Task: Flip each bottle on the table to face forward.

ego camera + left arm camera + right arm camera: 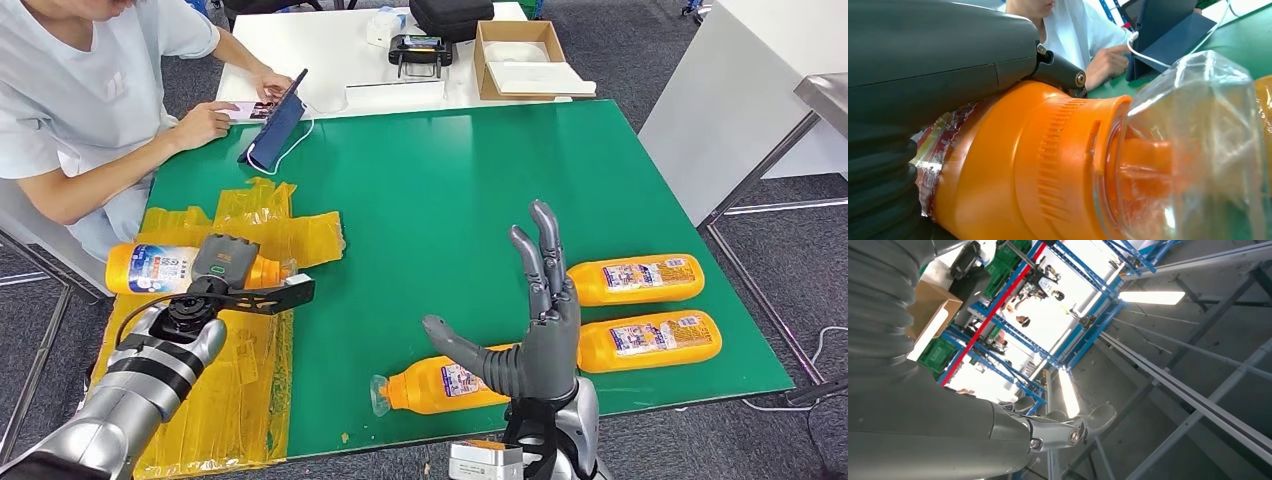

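Observation:
Several orange bottles lie on their sides on the green table. My left hand grips one bottle at the left edge over yellow tape; its orange neck and clear cap are close up in the left wrist view. My right hand is raised with fingers spread and holds nothing, above a bottle at the front edge. Two more bottles lie label-up to its right. The thumb of the right hand points to the left.
A person sits at the table's far left corner, touching a tablet. Yellow tape sheets cover the left side. A white table behind holds a cardboard box and a black case.

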